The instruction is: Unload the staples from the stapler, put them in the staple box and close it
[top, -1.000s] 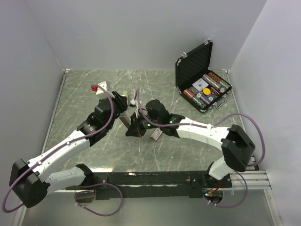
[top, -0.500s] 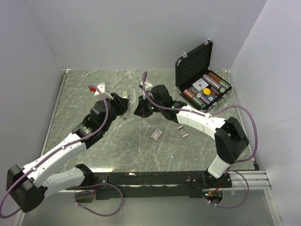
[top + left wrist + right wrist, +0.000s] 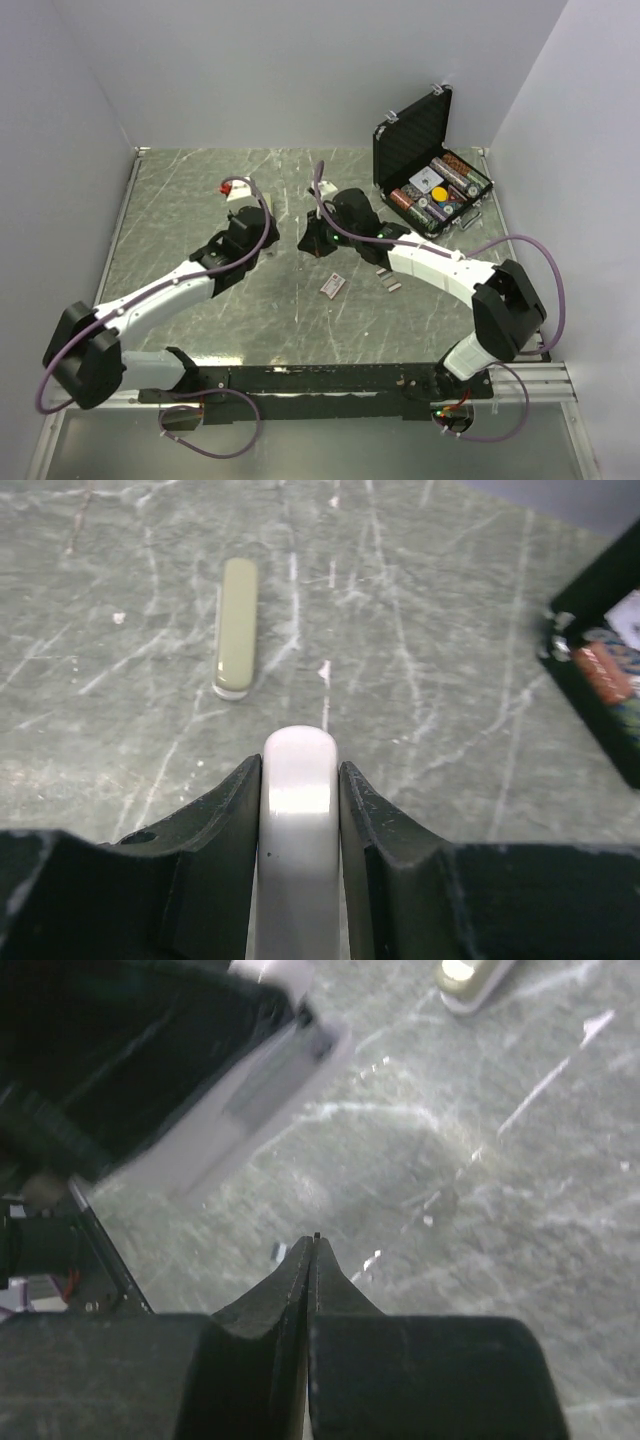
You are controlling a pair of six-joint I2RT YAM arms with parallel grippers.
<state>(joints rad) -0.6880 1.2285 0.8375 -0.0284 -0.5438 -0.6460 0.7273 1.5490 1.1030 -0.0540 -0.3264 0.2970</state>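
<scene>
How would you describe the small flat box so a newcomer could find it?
From the open black case at the table's far right, come nearer and left to mid-table. The pink-and-white box lies there, with one striped item, grey in the middle, on its right.

Olive-green rounded bar [image 3: 237,628] lying flat on scratched grey-green table [image 3: 450,730], ahead of left jaws, slightly left, apart. Open black case [image 3: 412,150], lid upright, colourful contents, well right of both jaws. Pink-and-white flat box [image 3: 333,286] near right jaws, on arm-base side, not touching.
</scene>
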